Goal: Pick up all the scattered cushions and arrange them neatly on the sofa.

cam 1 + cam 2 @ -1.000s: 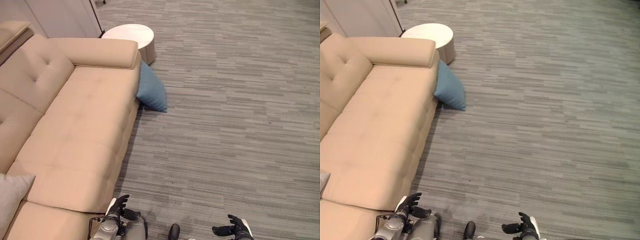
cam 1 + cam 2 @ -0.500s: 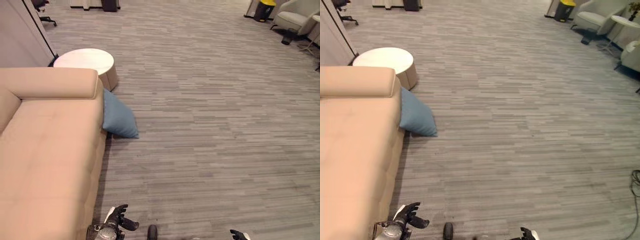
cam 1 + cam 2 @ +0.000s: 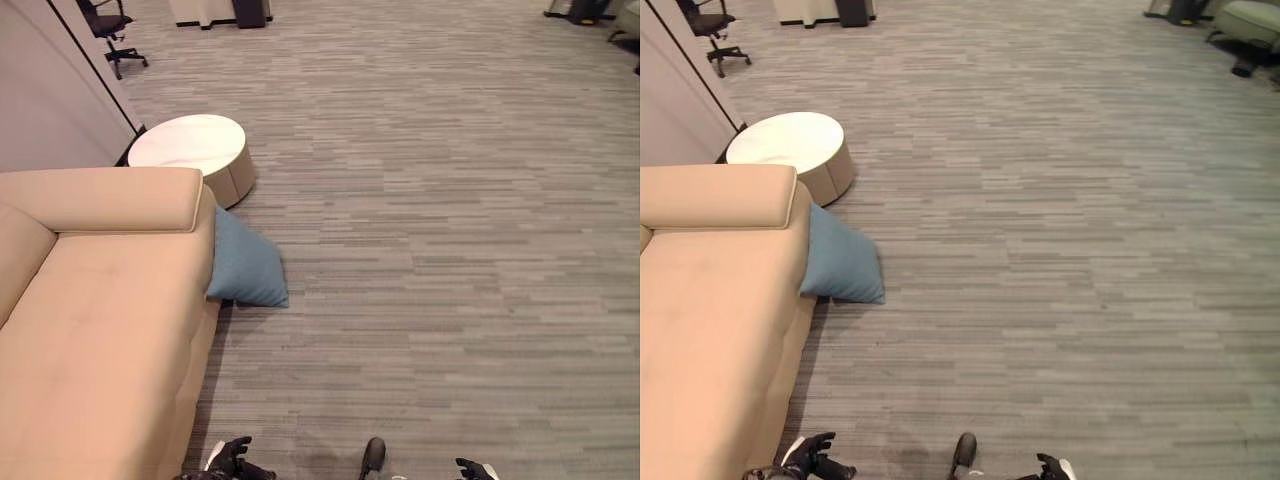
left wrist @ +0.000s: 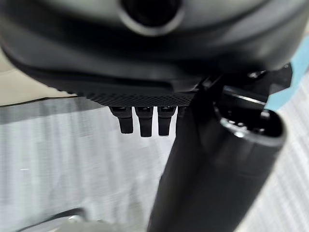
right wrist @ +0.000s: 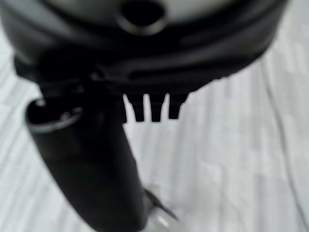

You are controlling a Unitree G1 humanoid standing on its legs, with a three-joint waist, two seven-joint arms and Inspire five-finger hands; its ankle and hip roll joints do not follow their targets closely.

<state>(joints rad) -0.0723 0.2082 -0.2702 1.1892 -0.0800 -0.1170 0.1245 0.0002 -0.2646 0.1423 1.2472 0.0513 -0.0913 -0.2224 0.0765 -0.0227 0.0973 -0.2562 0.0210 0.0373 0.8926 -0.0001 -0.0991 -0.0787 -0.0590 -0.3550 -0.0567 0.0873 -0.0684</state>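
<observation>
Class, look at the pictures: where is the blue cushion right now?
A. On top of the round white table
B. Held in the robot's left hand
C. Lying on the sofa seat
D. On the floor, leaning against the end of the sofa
D: the blue cushion sits on the grey floor, propped against the armrest end of the beige sofa.

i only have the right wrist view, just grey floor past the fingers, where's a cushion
Observer: A blue cushion lies on the floor, leaning against the end of the beige sofa.
Operator: is the left hand holding anything
Observer: No, the left hand has straight fingers with nothing in it.
Operator: anything near the cushion
Observer: A round white table stands just beyond the sofa's arm.
</observation>
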